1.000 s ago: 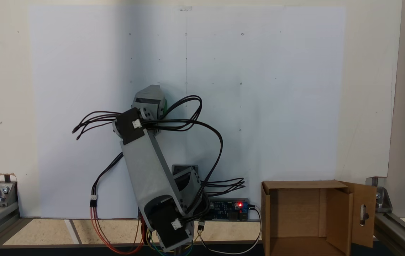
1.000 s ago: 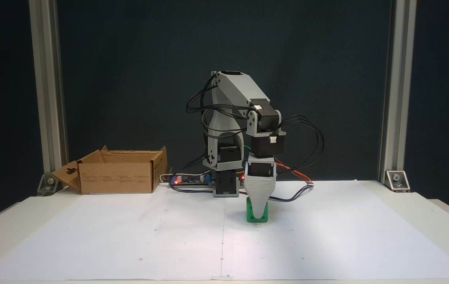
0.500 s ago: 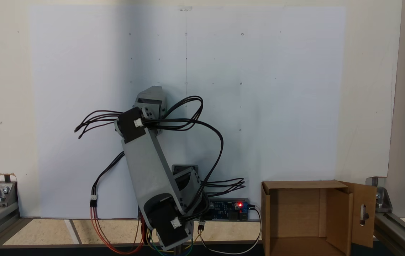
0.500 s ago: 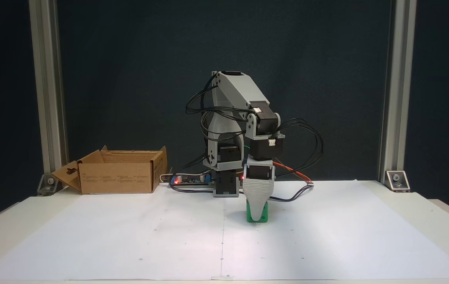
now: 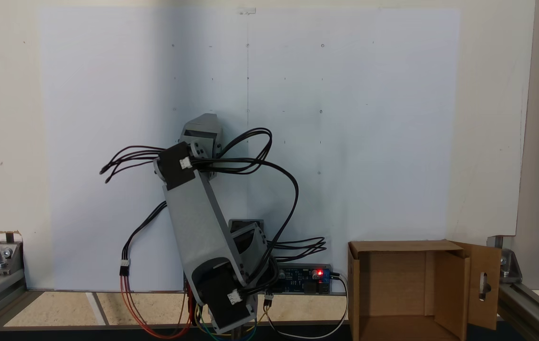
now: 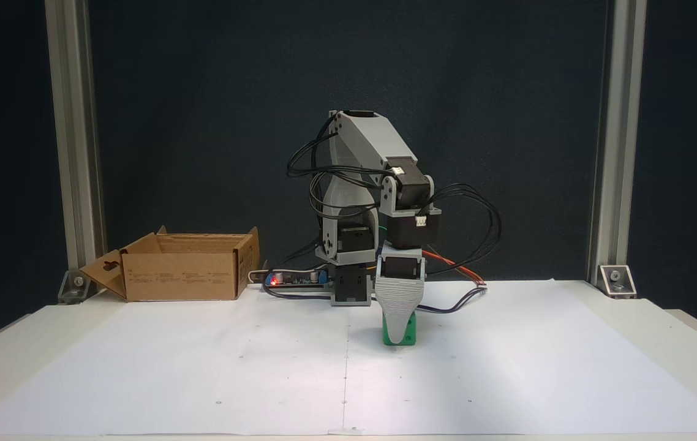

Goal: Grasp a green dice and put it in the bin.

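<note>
Seen from above, your arm (image 5: 203, 222) is reaching over white paper (image 5: 345, 118) while the bin (image 5: 411, 289) is sitting open at lower right, and from the front your gripper (image 6: 399, 334) is pointing down over the green dice (image 6: 408, 335) on the sheet, its grip impossible to tell.

Both fixed views are sharp and evenly exposed, with no motion blur. In a fixed view the white paper sheet (image 5: 345, 142) is bright, with a soft grey shadow band down its left part. In the other, the dark backdrop (image 6: 201, 122) stays dim while the sheet glows pale, with faint bluish shading.
</note>
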Motion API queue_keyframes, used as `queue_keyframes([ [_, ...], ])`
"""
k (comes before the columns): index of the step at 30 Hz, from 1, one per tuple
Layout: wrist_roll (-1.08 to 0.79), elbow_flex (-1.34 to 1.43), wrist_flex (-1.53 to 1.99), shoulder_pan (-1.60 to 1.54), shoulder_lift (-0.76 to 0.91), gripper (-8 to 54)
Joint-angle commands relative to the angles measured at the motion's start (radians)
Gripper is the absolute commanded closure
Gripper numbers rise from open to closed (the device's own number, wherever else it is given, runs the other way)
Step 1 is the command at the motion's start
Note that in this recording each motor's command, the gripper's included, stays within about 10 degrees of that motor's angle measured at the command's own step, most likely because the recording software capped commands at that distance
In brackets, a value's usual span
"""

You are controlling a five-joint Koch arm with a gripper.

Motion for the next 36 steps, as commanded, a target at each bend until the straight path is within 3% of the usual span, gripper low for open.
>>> queue_keyframes([
  [1,0.061,-0.018,-0.008,0.014,0.006,3.3],
  [9,0.060,-0.018,-0.009,0.017,0.006,6.3],
  [14,0.060,-0.017,-0.009,0.015,0.006,15.6],
  [20,0.061,-0.017,-0.020,0.015,0.009,34.0],
  [26,0.061,-0.017,-0.012,0.018,0.060,34.0],
  [36,0.046,-0.201,0.305,0.156,0.497,34.0],
])
